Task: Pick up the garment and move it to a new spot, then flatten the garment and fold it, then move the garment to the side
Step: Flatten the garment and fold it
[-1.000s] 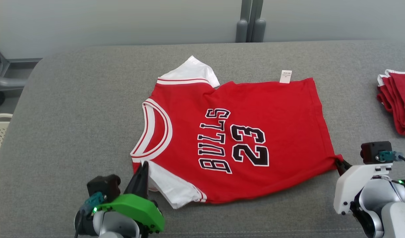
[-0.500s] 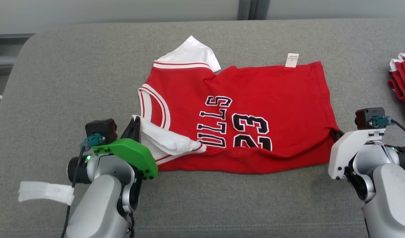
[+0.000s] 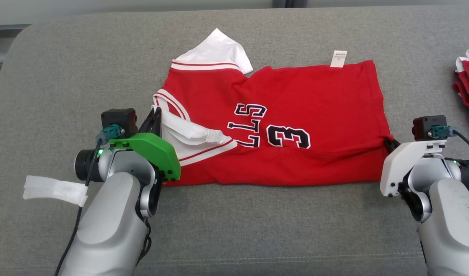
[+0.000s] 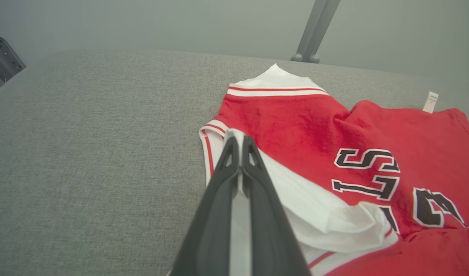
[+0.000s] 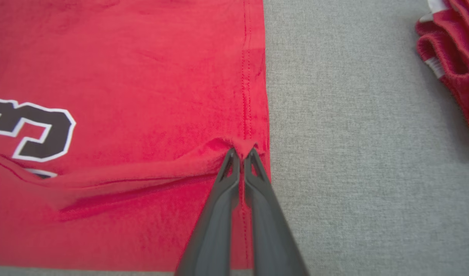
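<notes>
The garment [image 3: 295, 99] is a red jersey with white sleeves and black lettering, lying on the grey padded surface [image 3: 85, 57]. Its near long edge is lifted and folded over toward the far side. My left gripper [image 3: 154, 115] is shut on the white near sleeve [image 4: 295, 199], carried over the collar area [image 4: 209, 153]. My right gripper [image 3: 389, 142] is shut on the red hem corner [image 5: 244, 145], pinching a small tuck of cloth. The far sleeve [image 3: 219, 50] and a white label [image 3: 339, 58] lie flat at the far edge.
A pile of folded red and white garments [image 3: 468, 92] lies at the right edge, also seen in the right wrist view [image 5: 453, 57]. A grey post [image 4: 315, 30] stands behind the surface. Bare grey surface lies to the left and in front.
Both grippers have carried the garment's near edge away from me, folding it over the lettering. The head camera has tilted down, so the whole picture has shifted.
</notes>
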### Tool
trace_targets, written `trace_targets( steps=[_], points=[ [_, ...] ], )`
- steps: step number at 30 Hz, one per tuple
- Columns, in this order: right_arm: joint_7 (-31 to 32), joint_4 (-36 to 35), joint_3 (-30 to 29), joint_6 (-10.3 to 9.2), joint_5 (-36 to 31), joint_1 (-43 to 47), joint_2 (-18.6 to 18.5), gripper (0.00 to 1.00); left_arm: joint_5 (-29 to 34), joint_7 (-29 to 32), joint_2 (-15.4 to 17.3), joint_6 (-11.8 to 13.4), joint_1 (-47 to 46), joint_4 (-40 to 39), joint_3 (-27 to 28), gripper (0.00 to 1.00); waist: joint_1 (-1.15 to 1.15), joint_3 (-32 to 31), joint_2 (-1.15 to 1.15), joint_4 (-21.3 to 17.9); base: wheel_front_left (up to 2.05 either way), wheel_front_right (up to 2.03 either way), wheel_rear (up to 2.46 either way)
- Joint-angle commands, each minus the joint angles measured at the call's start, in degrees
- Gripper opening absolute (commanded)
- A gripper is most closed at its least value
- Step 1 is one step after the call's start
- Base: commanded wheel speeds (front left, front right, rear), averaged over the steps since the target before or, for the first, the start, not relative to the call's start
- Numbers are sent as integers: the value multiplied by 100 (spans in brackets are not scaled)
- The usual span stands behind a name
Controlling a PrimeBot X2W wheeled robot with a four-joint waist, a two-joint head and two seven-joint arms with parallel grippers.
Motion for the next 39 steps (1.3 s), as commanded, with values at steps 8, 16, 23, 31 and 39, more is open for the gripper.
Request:
trace_targets(
  steps=[8,16,23,31,39],
  points=[
    [-256,248,-20,-9,-131,-234,14,0,85,-170,24,-21,-408,371,-38,0,0,28,0,-90,0,0,0],
    [-653,418,-94,-9,-80,-370,159,100,103,-233,26,67,-550,741,-57,100,0,28,0,-93,0,0,0],
    [-1089,448,1,-9,39,-451,130,100,12,-476,33,85,-378,887,3,100,0,-89,0,-71,0,0,0],
    [-434,72,-177,-9,233,256,28,100,41,-512,173,75,328,848,-161,100,0,-396,0,39,0,0,0],
    [39,-746,-424,-9,249,1103,151,100,117,-240,334,237,1005,619,-376,100,0,-430,0,-7,0,0,0]
  ],
)
